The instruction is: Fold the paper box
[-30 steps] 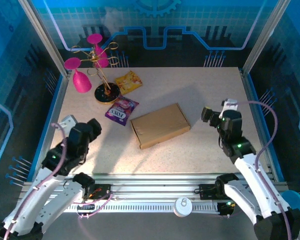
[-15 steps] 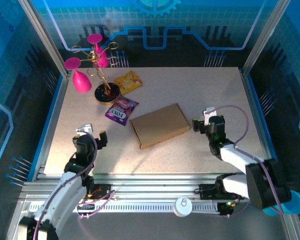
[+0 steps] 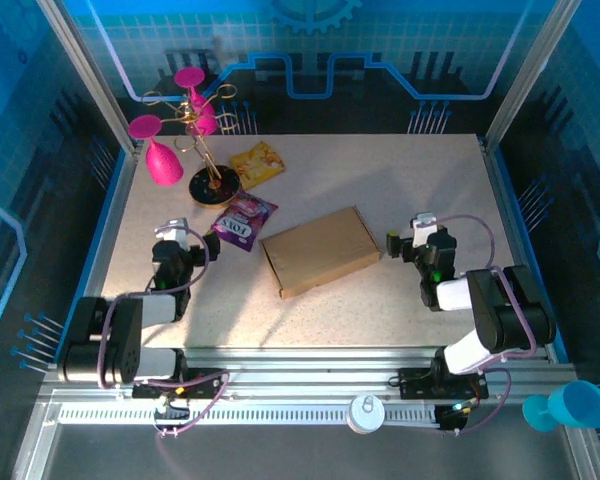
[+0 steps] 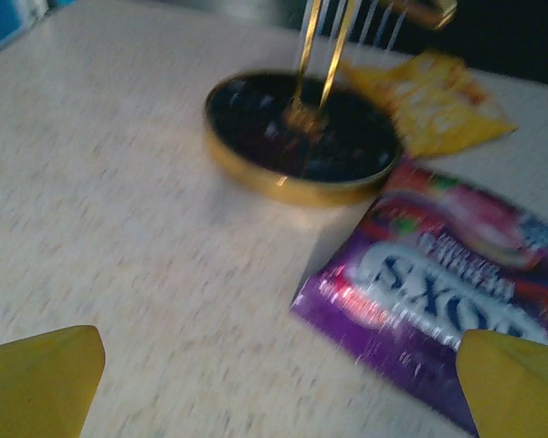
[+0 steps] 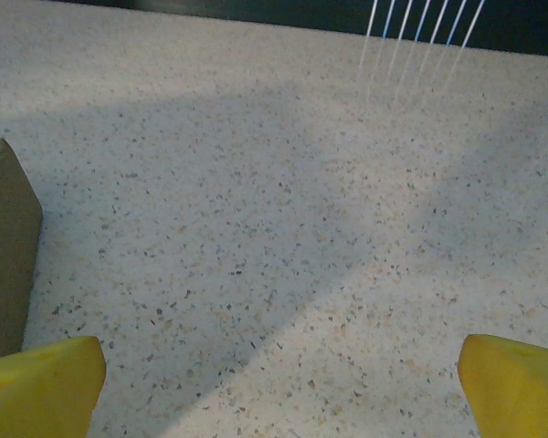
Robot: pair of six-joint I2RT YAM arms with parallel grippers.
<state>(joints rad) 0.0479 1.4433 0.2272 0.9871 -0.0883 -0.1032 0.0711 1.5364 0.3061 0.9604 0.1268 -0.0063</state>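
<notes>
well left of the paper box (image 3: pixel 320 250), the left gripper (image 3: pixel 202 250) sits low on the table (image 3: pixel 400 180), its yellow fingertips (image 4: pixel 41 374) spread wide with nothing between them. it faces the purple snack packet (image 4: pixel 438 283), which lies just off the box's left far corner, between this gripper and the box. the box rests flat near the middle of the table, turned a little askew, its top panel lying level as far as the overhead view shows; whether any tab is left untucked i cannot tell. just beside the box's right edge, the right gripper (image 3: pixel 395 245) is equally low, its fingertips (image 5: pixel 41 379) wide apart and empty, with the box's brown corner (image 5: pixel 5 246) at the left of its wrist view. to work the box well, the right gripper should probably meet that edge squarely while the left skirts the packet to brace the box's left side, so it does not slide.
</notes>
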